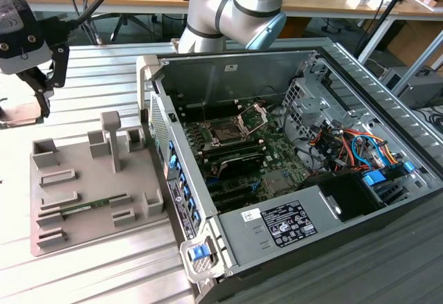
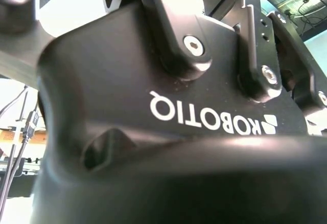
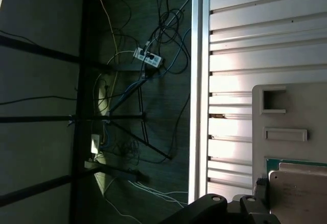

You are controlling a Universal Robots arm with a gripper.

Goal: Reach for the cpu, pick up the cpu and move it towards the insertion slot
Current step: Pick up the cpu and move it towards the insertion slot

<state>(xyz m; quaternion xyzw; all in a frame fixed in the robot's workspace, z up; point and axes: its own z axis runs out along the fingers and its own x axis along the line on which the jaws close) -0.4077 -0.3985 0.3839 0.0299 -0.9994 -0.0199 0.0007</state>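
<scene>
A ribbed metal worktop (image 1: 104, 61) carries two things: a grey fixture tray (image 1: 90, 200) toward the exterior view's left, and an open computer case (image 1: 221, 79) just beside it on the right.

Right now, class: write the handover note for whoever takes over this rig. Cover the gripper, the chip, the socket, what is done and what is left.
Gripper: shut on the chip, held up over the table at the exterior view's left, beside the tray.
Socket: inside the open computer case; its metal frame looks raised.
Done: chip reached and picked up.
Left: the move across to the socket; the chip is far from it.
</scene>
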